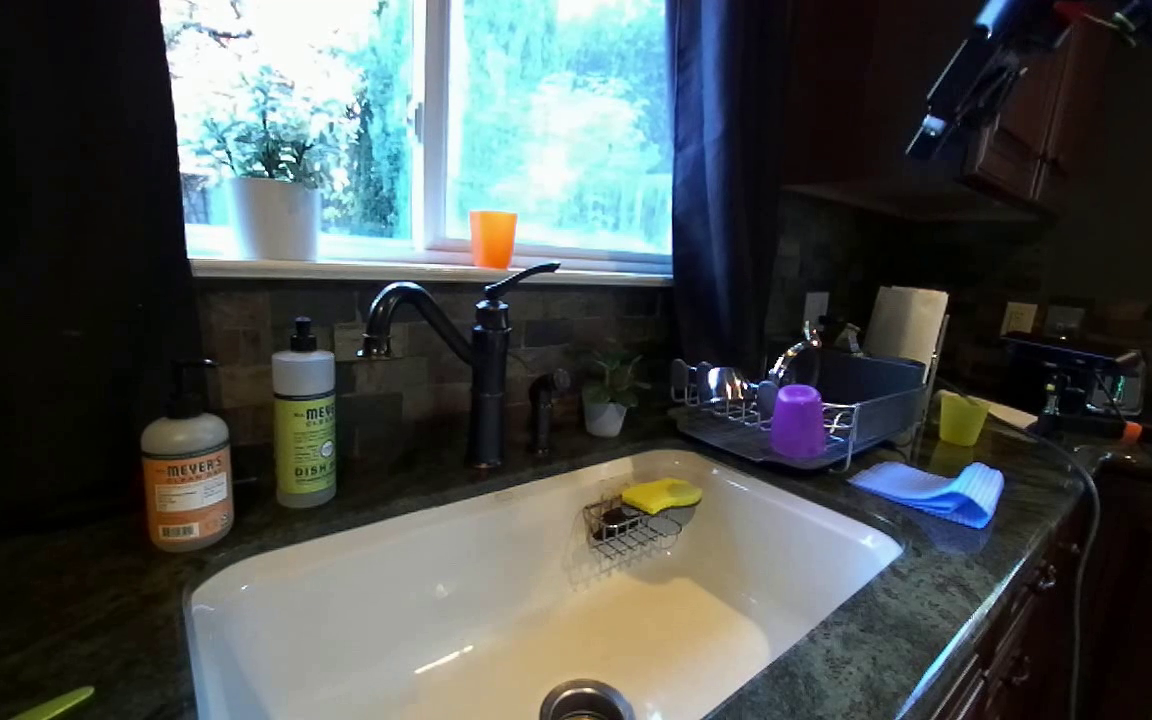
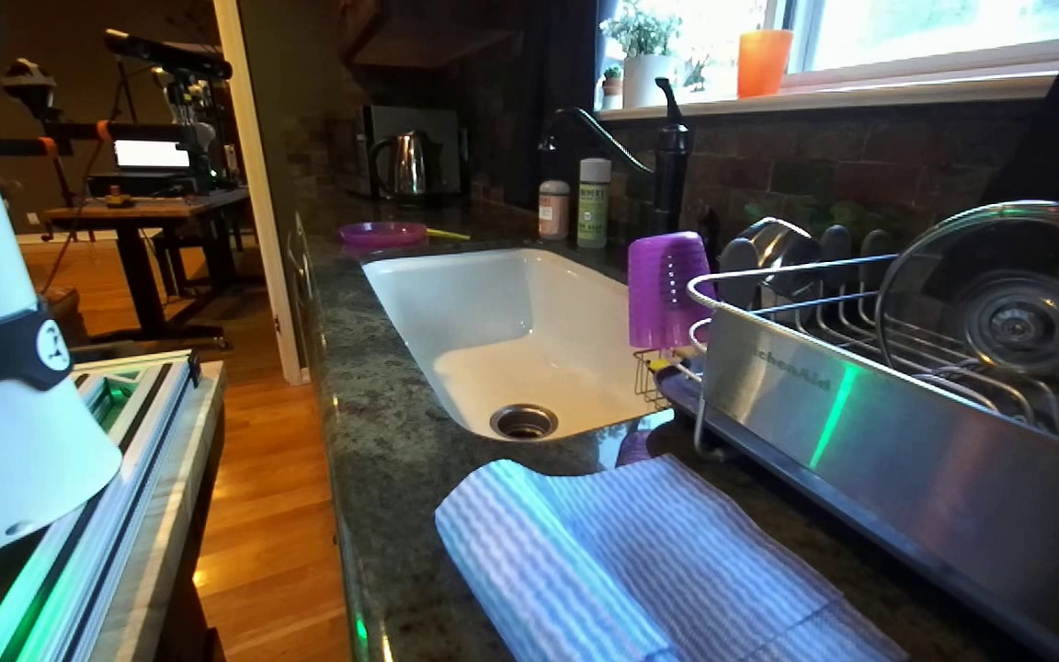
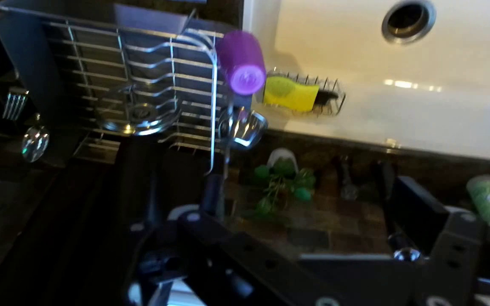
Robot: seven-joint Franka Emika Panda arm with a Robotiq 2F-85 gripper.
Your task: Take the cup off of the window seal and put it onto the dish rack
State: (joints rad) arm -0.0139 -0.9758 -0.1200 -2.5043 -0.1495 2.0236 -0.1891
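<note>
The orange cup [image 1: 492, 240] stands upright on the window seal [image 1: 596, 278], behind the faucet. The cup [image 2: 764, 62] and the ledge [image 2: 934, 93] also show in an exterior view from another side. The dish rack [image 1: 886, 412] stands on the counter right of the sink; it shows close up in an exterior view [image 2: 860, 414] and at the upper left of the wrist view [image 3: 100, 80]. My gripper [image 3: 313, 182] is open and empty, its fingers wide apart in the wrist view. In an exterior view it hangs high at the upper right [image 1: 926, 140]. The cup is out of the wrist view.
A tall black faucet [image 1: 489, 390] rises in front of the ledge. A potted plant [image 1: 276, 220] stands on the ledge. A purple cup [image 1: 798, 422] hangs on the rack's sink-side end; a glass lid [image 2: 1007, 303] stands in the rack. A towel [image 1: 936, 492] and a yellow-green cup [image 1: 963, 420] are nearby.
</note>
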